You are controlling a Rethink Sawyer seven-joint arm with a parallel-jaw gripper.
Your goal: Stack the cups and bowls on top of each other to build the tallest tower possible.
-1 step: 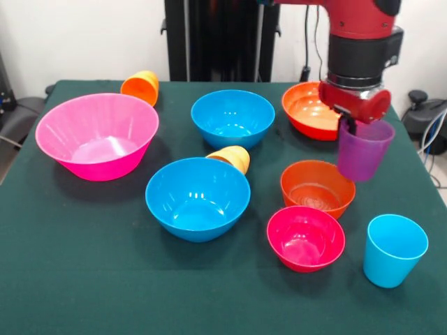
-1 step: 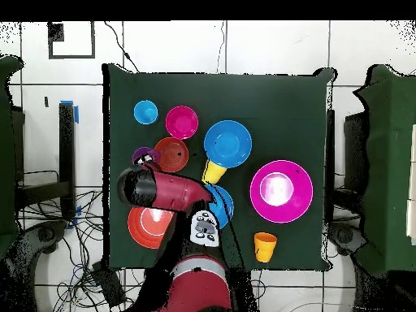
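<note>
I see my pincer (image 1: 351, 125) clamped on the rim of the purple cup (image 1: 363, 149), holding it upright in the air above the worktop (image 1: 84, 279), just beside the small orange bowl (image 1: 317, 187), though I can't quite tell whether it clears the bowl's rim. The small magenta bowl (image 1: 306, 237) and the light blue cup (image 1: 393, 250) sit nearer the worktop's front edge. The wide orange-red bowl (image 1: 307, 109) lies behind the arm.

Front camera stood across green table (image 1: 84, 279), close and slightly raised, facing red arm (image 1: 360, 28). Overhead camera hung high, looked straight down, arm at bottom edge of table (image 2: 268, 97). Both views shared most of tabletop.
</note>
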